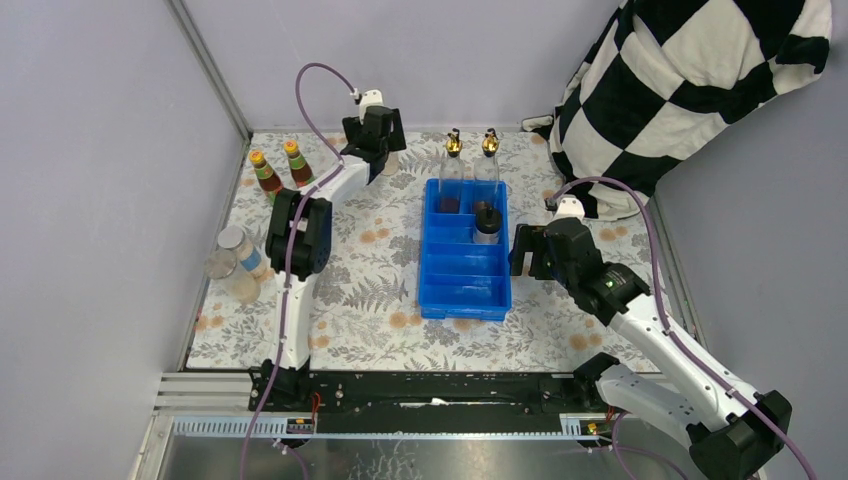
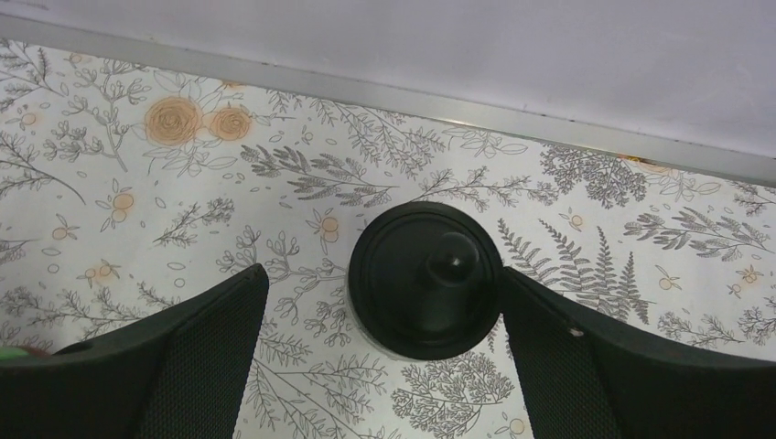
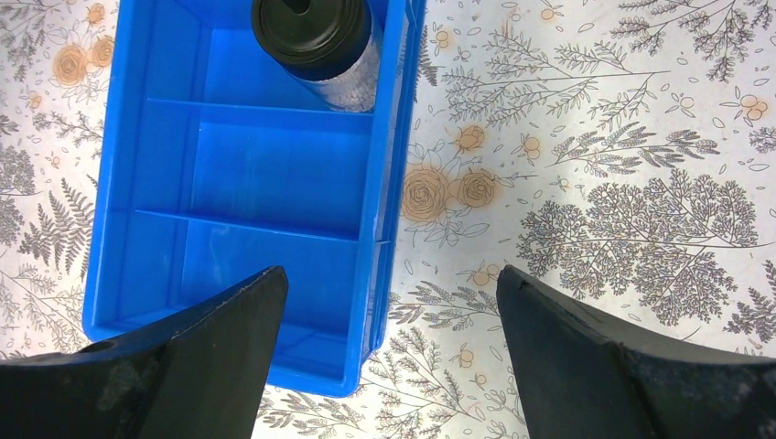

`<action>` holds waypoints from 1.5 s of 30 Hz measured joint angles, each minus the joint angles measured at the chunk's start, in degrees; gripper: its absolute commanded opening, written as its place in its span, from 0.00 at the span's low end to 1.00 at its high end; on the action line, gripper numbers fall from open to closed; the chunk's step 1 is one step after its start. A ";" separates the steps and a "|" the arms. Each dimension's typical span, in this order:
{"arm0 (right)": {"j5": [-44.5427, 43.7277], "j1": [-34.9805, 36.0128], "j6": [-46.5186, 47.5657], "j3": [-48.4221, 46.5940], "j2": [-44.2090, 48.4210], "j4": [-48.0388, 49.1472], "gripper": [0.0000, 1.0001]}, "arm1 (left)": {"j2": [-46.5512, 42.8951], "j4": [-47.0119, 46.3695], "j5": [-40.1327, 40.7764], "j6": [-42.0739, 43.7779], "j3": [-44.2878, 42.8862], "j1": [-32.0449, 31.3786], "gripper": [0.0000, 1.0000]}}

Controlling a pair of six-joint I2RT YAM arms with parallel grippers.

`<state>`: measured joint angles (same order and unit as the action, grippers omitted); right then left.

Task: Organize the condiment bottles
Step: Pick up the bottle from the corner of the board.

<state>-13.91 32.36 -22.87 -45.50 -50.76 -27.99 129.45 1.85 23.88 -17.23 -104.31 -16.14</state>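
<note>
Straddling the eleven o'clock black-capped bottle (image 2: 426,279) with my spread left claw (image 2: 382,279), I see its twin (image 3: 316,37) trayed, most others outside.

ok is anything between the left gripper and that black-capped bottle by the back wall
Nothing visible. The left gripper is open directly over the black-capped bottle, with a finger on either side of its cap. Only floral tablecloth shows around it.
</note>
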 measured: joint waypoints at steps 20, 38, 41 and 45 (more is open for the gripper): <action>-0.02 0.00 0.00 0.02 -1.05 0.22 0.92 | 4.55 -1.05 -4.50 2.93 -3.63 0.07 0.80; 0.00 0.00 -0.02 0.04 -0.92 0.42 0.91 | -3.54 -1.92 -2.58 1.90 8.22 -0.76 0.57; 0.00 0.00 -0.02 0.02 -0.28 0.42 0.91 | -9.25 -3.10 -1.73 -0.13 16.65 -1.36 0.57; 0.09 0.00 -0.04 0.02 1.27 0.33 0.91 | -17.70 -7.04 -0.37 -2.95 29.49 -3.10 0.56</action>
<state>-13.82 32.36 -22.92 -45.47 -49.50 -27.66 111.74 -5.19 23.51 -20.18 -74.83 -19.25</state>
